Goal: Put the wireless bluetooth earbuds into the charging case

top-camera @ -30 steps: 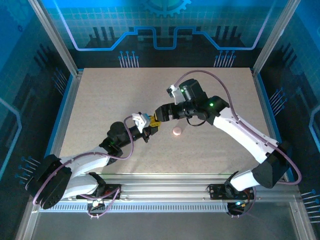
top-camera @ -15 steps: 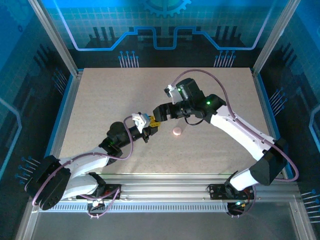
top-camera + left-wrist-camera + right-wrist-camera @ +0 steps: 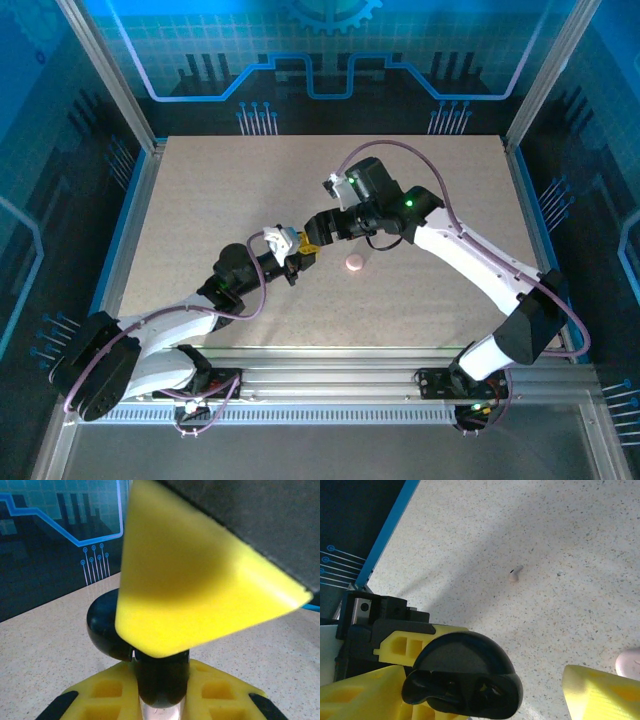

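My left gripper [image 3: 301,257] is shut on the black charging case [image 3: 462,677], its yellow fingers [image 3: 105,695] clamping the body from both sides. The case's lid [image 3: 105,630] stands open. Its wells look dark, and I cannot tell what lies in them. My right gripper [image 3: 314,238] hovers just over the case, open, with one yellow finger [image 3: 597,692] well off to the right and the other low on the left. One pale pink earbud [image 3: 515,574] lies on the table beyond the case. The other earbuds are out of view.
A small round pink disc [image 3: 354,264] rests on the table just right of both grippers, its edge [image 3: 629,663] at the right of the right wrist view. The speckled table [image 3: 200,200] is bordered by a blue strip and metal frame posts.
The right arm's wrist and elbow have drifted slightly left and away. Both grippers stay together over the same spot, and the left one still holds the case.
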